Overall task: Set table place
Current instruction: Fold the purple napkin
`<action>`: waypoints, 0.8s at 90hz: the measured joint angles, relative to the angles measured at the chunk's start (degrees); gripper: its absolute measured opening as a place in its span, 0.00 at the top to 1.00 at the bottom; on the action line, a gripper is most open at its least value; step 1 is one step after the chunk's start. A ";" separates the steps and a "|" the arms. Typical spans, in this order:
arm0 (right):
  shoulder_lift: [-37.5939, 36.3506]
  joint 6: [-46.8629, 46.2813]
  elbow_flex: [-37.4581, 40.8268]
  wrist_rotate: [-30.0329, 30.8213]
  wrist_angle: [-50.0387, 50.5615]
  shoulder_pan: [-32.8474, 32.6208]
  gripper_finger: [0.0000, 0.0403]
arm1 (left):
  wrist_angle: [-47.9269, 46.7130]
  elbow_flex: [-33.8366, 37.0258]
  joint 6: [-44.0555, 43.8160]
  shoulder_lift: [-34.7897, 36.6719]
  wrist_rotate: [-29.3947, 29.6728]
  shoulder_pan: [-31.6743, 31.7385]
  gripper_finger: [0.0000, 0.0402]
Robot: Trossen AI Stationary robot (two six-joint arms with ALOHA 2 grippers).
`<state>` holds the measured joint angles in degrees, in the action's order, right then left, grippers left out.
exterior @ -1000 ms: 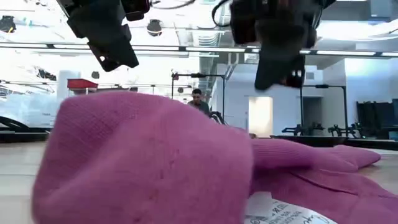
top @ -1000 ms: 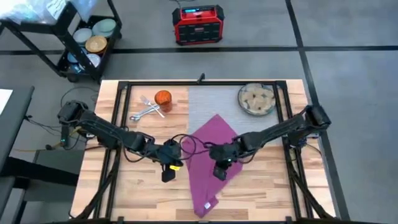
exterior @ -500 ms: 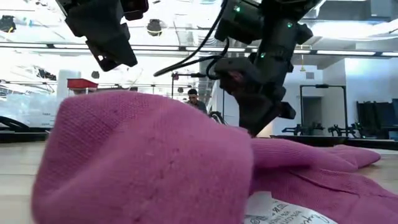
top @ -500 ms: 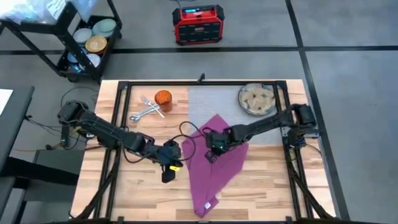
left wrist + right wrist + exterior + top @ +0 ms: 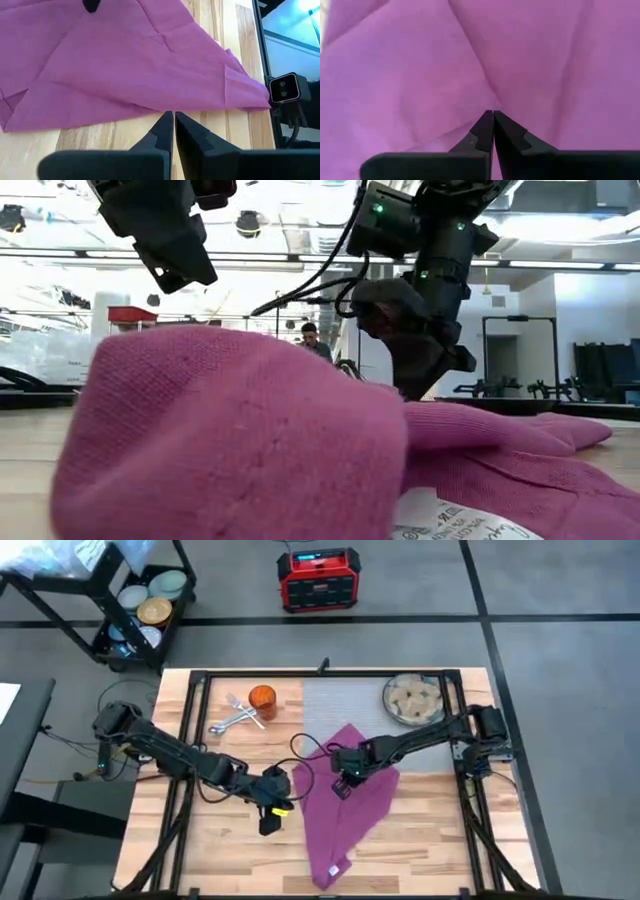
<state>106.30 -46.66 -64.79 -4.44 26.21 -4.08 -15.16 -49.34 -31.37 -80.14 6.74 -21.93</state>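
The magenta napkin (image 5: 352, 802) lies spread and creased on the table (image 5: 440, 840). Its far corner lies on the grey mat (image 5: 340, 705) and its labelled near corner (image 5: 335, 870) on the wood. My right gripper (image 5: 342, 787) is shut, its tips down on the middle of the napkin (image 5: 530, 75). My left gripper (image 5: 270, 823) is shut and hangs above the bare wood just left of the napkin's edge (image 5: 125, 107); the low view shows this left gripper (image 5: 165, 250) raised. The plate (image 5: 413, 700) stands on the mat's far right corner. The orange cup (image 5: 262, 700) and the cutlery (image 5: 235, 716) stand left of the mat. My right gripper comes at the napkin slanting down from the table's right. Its shut fingertips (image 5: 412, 385) meet the cloth's upper layer (image 5: 492, 102) near the napkin's middle, where creases run together. I see no cloth between the fingers. The napkin lies flat on the table.
A black frame runs along the table's edges (image 5: 330, 671). Beyond the far edge stand a red box (image 5: 318, 580) and a cart with dishes (image 5: 140, 610). Bare wood lies near the front at both sides of the napkin.
My right gripper has gone toward the table's far left and come down from above the napkin onto its middle, with its fingers shut. The napkin has kept its place and outline.
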 joint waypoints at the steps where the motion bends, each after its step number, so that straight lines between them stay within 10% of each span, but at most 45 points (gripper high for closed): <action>1: 0.00 -0.01 0.00 -0.03 -0.14 0.00 1.00 | 0.00 0.00 0.01 0.00 0.00 0.00 1.00; 72: 1.90 -0.85 -0.07 -6.58 -9.72 -0.32 1.00 | -1.04 0.03 -3.14 3.62 -0.15 -1.85 1.00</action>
<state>108.20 -47.51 -64.86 -11.02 16.49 -4.40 -16.20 -49.32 -34.51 -76.51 6.59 -23.79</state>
